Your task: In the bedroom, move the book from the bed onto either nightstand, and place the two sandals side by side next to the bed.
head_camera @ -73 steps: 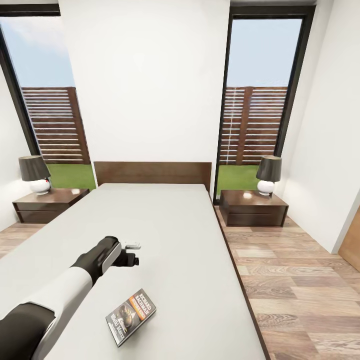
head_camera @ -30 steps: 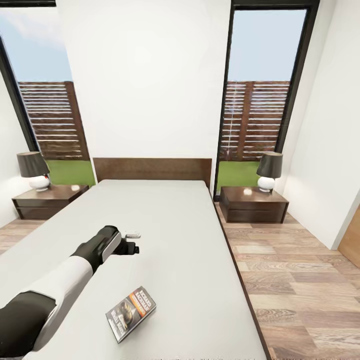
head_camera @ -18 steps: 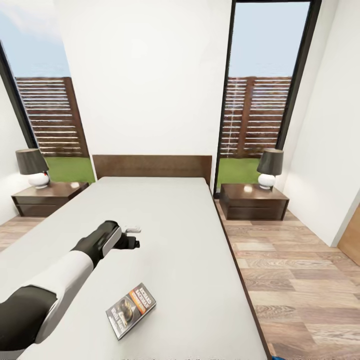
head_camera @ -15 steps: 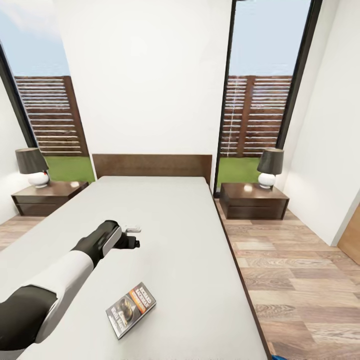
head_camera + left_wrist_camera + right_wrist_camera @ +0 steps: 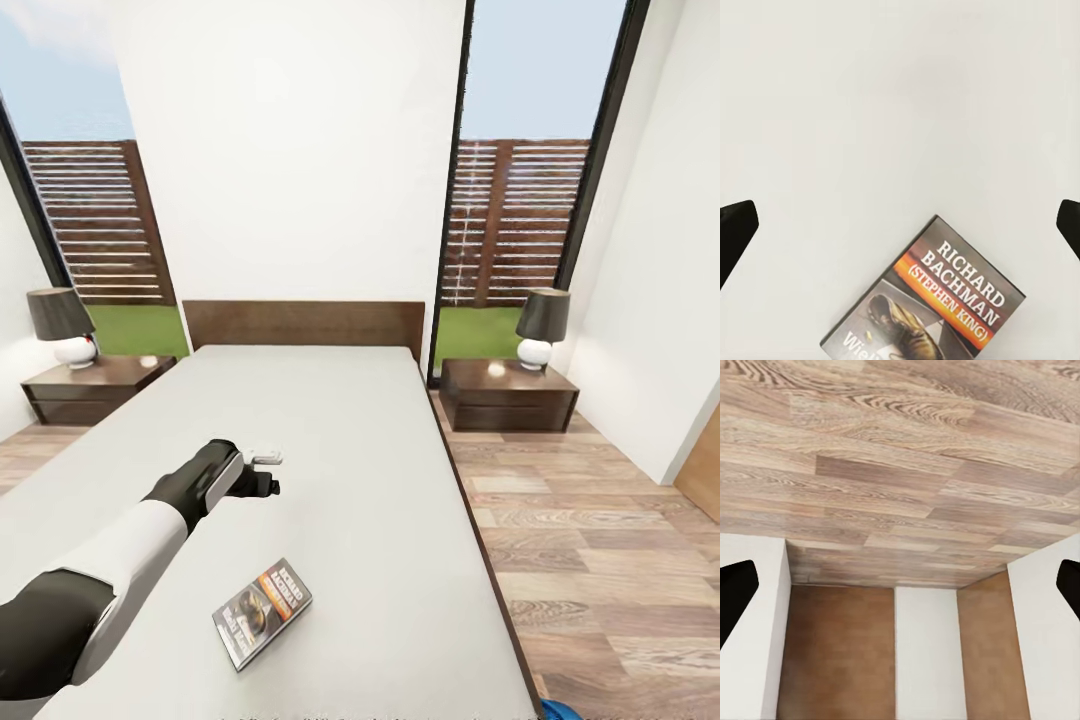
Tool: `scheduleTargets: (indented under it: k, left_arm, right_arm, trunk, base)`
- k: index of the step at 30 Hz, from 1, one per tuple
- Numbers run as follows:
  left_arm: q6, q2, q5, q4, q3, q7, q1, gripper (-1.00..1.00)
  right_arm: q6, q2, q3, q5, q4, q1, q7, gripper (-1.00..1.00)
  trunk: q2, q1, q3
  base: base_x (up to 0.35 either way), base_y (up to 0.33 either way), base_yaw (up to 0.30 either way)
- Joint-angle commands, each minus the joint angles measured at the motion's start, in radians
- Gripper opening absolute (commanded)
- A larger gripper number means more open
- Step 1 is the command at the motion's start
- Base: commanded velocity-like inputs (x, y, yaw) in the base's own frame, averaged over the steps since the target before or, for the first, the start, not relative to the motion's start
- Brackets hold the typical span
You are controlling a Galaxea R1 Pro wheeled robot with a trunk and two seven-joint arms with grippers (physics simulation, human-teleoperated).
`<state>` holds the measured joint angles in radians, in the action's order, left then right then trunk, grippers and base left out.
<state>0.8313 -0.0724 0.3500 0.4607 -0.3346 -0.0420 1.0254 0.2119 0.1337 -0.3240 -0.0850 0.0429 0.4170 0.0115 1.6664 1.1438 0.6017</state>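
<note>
The book point(image 5: 262, 613) lies flat on the grey mattress of the bed point(image 5: 330, 420), near its foot, and nothing touches it. My left gripper point(image 5: 268, 473) hovers over the mattress beyond the book. In the left wrist view the book point(image 5: 937, 300) lies below the open left gripper point(image 5: 900, 225), whose dark fingertips point(image 5: 735, 232) stand far apart. A nightstand point(image 5: 95, 385) stands left of the headboard and another nightstand point(image 5: 505, 398) stands right of it. A bright-blue sliver of a sandal point(image 5: 555, 709) shows on the floor beside the bed's foot. My right gripper point(image 5: 900, 585) is open over the wood floor.
Each nightstand carries a lamp point(image 5: 60, 325), point(image 5: 541, 325). Wood-plank floor point(image 5: 600, 540) runs along the bed's right side. A brown door point(image 5: 703, 470) is at the far right. The right wrist view holds white wall and brown panels point(image 5: 840, 652).
The whole head view has shifted, so the camera moved; the blue sliver has come into view at the bottom right. The book and left arm keep their places.
</note>
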Motion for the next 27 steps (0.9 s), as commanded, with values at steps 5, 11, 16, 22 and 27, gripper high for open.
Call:
scheduleTargets:
  k: [5, 11, 16, 22, 27]
  left_arm:
    - [0.003, -0.001, 0.008, 0.0, -0.008, -0.005, 0.001, 1.0]
    - [0.003, -0.001, 0.008, -0.004, -0.008, -0.005, 0.001, 1.0]
    - [0.004, -0.001, 0.008, -0.005, -0.008, -0.005, 0.001, 1.0]
    - [0.005, 0.002, 0.007, -0.006, -0.007, -0.003, 0.001, 1.0]
    - [0.009, 0.004, 0.007, -0.006, -0.007, -0.003, 0.001, 1.0]
  right_arm:
    - [0.004, 0.0, -0.009, -0.009, -0.002, 0.0, 0.001, 1.0]
    - [0.015, -0.001, -0.01, -0.008, -0.002, 0.0, 0.0, 1.0]
    - [0.047, -0.001, -0.01, -0.003, -0.003, -0.001, 0.001, 1.0]
    - [0.067, -0.003, -0.01, 0.026, -0.004, -0.001, 0.003, 1.0]
    - [0.072, -0.003, -0.009, 0.038, -0.004, -0.001, 0.003, 1.0]
  trunk:
    - [0.0, 0.0, 0.009]
    - [0.0, 0.0, 0.019]
    - [0.0, 0.0, 0.027]
    - [0.0, 0.0, 0.037]
    - [0.0, 0.0, 0.045]
  base:
    - [0.0, 0.0, 0.0]
    - [0.0, 0.0, 0.0]
    - [0.0, 0.0, 0.0]
    - [0.0, 0.0, 0.0]
    - [0.0, 0.0, 0.0]
